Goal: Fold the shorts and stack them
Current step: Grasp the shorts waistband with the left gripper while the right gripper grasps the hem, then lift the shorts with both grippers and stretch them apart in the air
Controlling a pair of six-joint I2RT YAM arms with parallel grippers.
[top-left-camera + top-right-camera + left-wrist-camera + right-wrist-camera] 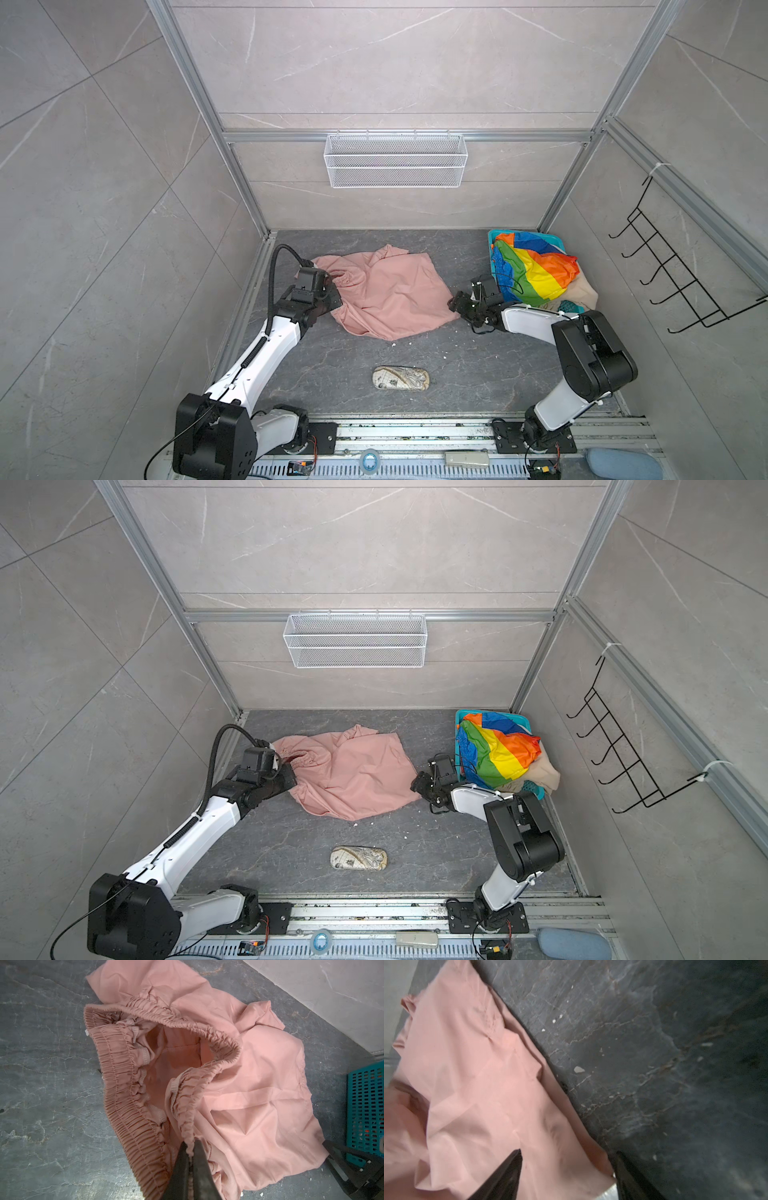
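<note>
At the centre of both top views, the plain dusty pink cloth shorts (386,291) lie crumpled and unfolded on the dark grey marbled surface (332,374). My left fingers (185,1164) are pressed together, pinching the gathered waistband at the garment's left edge. My right fingers (454,302) are spread at its right edge; the right wrist view shows the hem lying between them, not gripped. Toward the right of the frame, the rainbow-striped shorts (530,274) and the beige shorts (584,291) sit heaped in the teal perforated plastic basket (493,236). I judge the task barely begun: 0 of 3 folded, no stack, and 2 garments to fetch out.
</note>
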